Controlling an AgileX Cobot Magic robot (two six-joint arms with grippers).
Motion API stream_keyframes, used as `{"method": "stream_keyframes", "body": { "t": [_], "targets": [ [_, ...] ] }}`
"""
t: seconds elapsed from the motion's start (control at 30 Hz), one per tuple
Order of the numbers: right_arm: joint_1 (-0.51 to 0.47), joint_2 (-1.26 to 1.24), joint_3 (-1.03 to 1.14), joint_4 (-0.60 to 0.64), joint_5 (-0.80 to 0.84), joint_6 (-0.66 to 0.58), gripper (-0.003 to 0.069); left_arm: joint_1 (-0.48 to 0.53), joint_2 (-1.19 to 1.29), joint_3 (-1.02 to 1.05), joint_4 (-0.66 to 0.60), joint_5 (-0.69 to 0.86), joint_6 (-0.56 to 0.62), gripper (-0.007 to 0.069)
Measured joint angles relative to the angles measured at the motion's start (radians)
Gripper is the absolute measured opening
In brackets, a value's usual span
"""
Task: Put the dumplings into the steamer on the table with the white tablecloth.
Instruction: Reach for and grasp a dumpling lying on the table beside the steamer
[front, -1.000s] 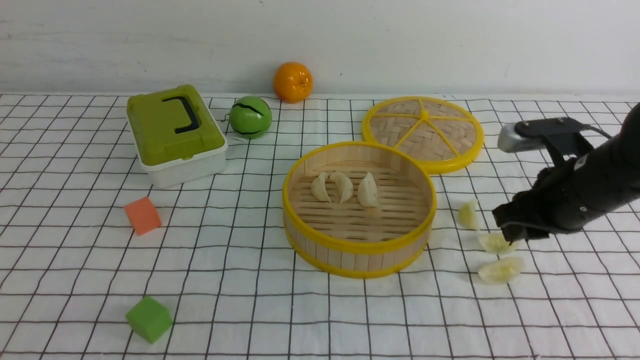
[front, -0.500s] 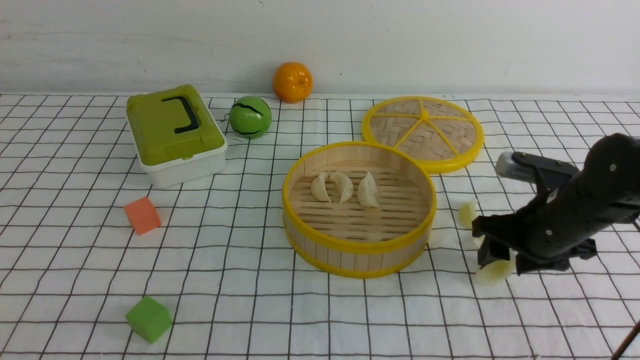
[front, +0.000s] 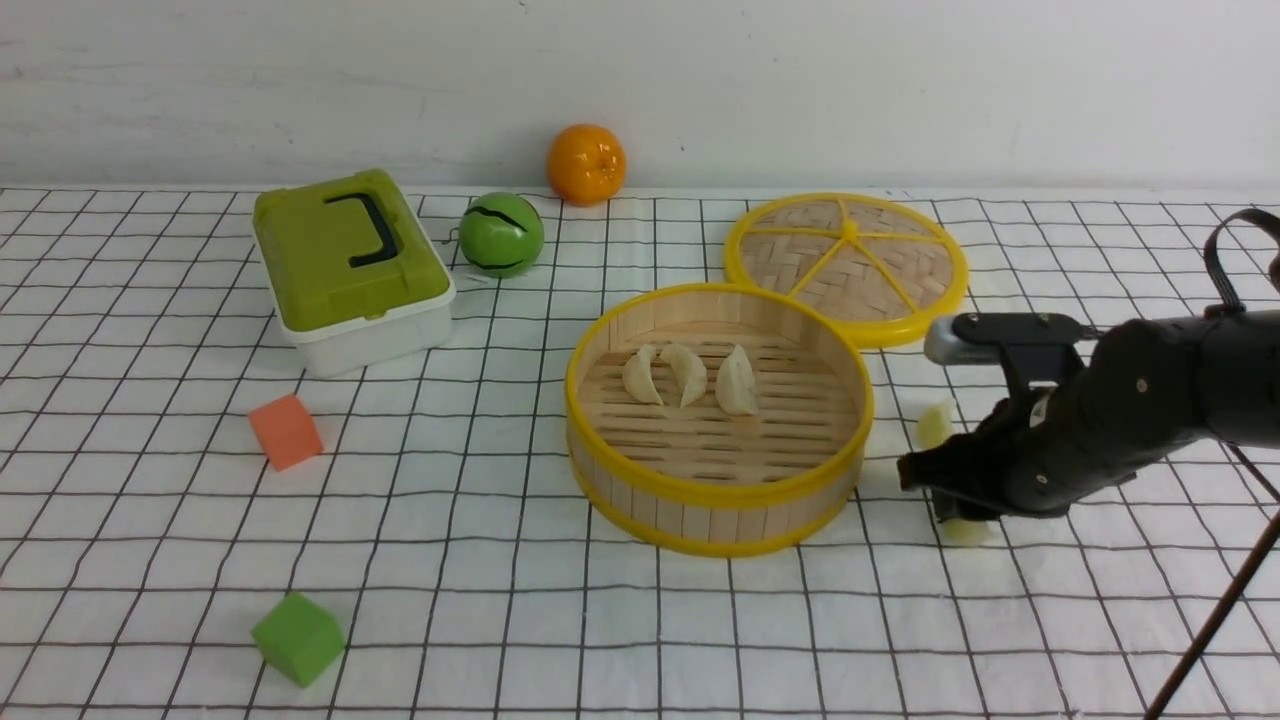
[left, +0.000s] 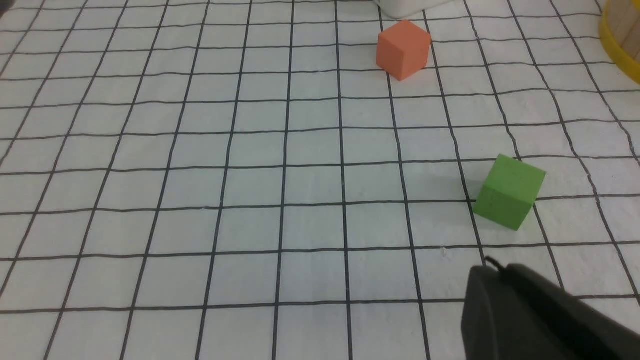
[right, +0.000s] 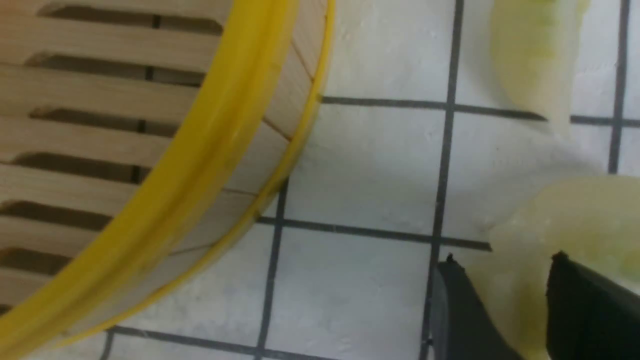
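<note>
Nearest, the left gripper (left: 500, 300) rests closed and idle, while at the steamer's (front: 718, 492) four o'clock the right gripper (right: 505, 260) is closing around a greenish dumpling (right: 570, 215) on the tablecloth (front: 500, 600), seemingly for loading, another dumpling (front: 935, 425) waits at three o'clock, and three cream dumplings (front: 688, 378) lie inside.

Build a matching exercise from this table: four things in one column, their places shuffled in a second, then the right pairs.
Things
1. orange fruit
2. woven lid
3. green cube
4. three cream dumplings

Places
A. inside the steamer
B. nearest the camera, on the left side
C. farthest back of all
D. lying flat behind the steamer, to the right

Pairs: 1-C, 2-D, 3-B, 4-A
</note>
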Motion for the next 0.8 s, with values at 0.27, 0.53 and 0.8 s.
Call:
{"method": "stream_keyframes", "body": {
  "t": [0.27,0.53,0.8],
  "targets": [
    [0.002,-0.014,0.000,-0.066,0.051,0.000,0.0221,0.000,0.000,0.000,0.000,-0.006,0.000,-0.0001],
    [0.000,-0.178,0.005,-0.054,0.121,0.000,0.0000,0.000,0.000,0.000,0.000,-0.006,0.000,0.0004],
    [0.049,-0.267,0.005,0.031,0.041,-0.034,-0.0016,0.000,0.000,0.000,0.000,-0.014,0.000,0.0012]
  ]
}}
